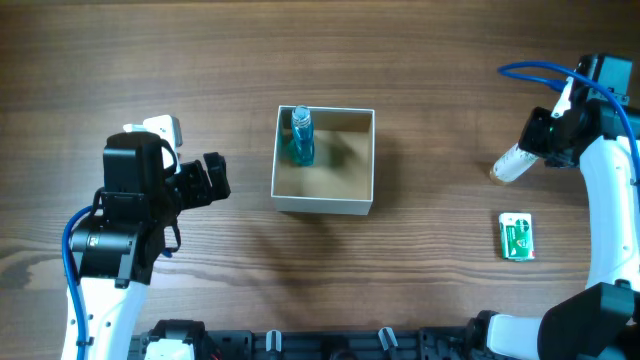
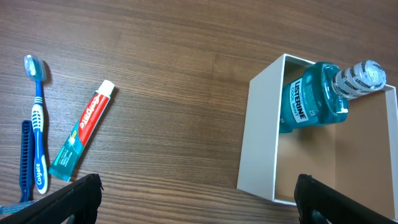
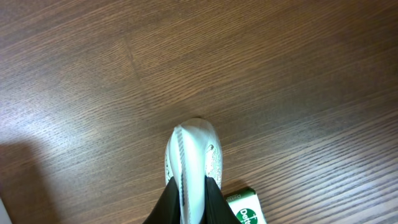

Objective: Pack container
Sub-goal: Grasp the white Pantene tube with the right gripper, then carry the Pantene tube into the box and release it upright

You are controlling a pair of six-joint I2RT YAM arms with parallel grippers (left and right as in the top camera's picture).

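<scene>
Located container [image 1: 323, 205] at mid-table, Listerine bottle [image 1: 301, 140] leaning in its far-left corner. Found right gripper [image 1: 533, 148] clamped on a white tube [image 3: 191, 155] (green packet [image 1: 516, 237] lying near). Found left gripper [image 1: 220, 180] spread wide, left of container, apart from it.

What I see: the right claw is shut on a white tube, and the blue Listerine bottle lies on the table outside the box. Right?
Not quite: the Listerine bottle sits inside the cardboard box, leaning into a corner, as the left wrist view shows. The right claw is indeed shut on the white tube.
</scene>
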